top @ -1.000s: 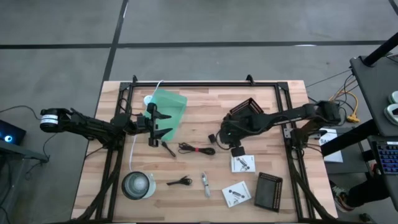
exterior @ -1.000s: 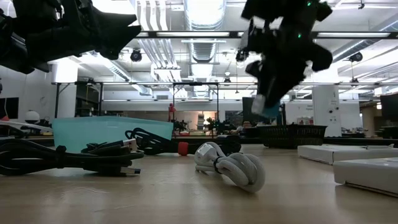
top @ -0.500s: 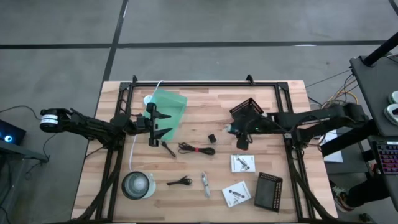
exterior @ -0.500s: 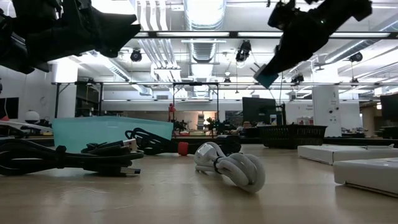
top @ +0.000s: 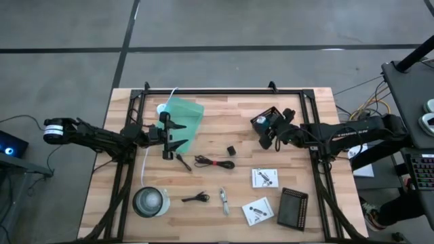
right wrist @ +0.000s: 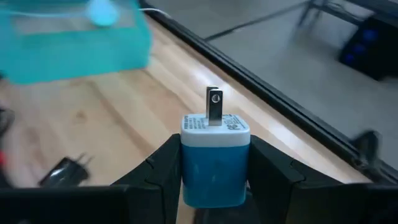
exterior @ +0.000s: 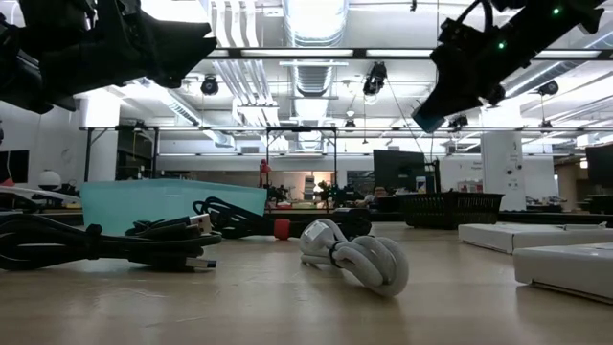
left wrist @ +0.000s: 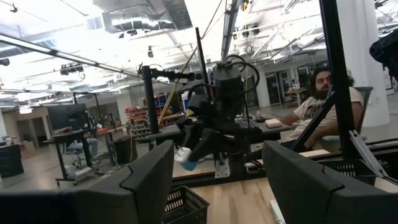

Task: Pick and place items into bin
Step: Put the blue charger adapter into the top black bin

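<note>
Right gripper point(right wrist: 214, 186) clenched on the small blue piece point(right wrist: 215, 158), up over the black bin point(top: 267, 120) at the table's point(top: 224, 146) far right.

My left gripper point(top: 173, 135) hangs fingers spread by the green tray point(top: 183, 118). On the wood planks I see a black coiled cable point(top: 211, 162), tiny black cube point(top: 231, 150), black bundled USB cable, silvery piece point(top: 224, 200), two white printed packets point(top: 265, 178), round clear tub point(top: 149, 200). Room behind: open workshop, ceiling ducts, a seated person point(left wrist: 320, 109) past the frame.
</note>
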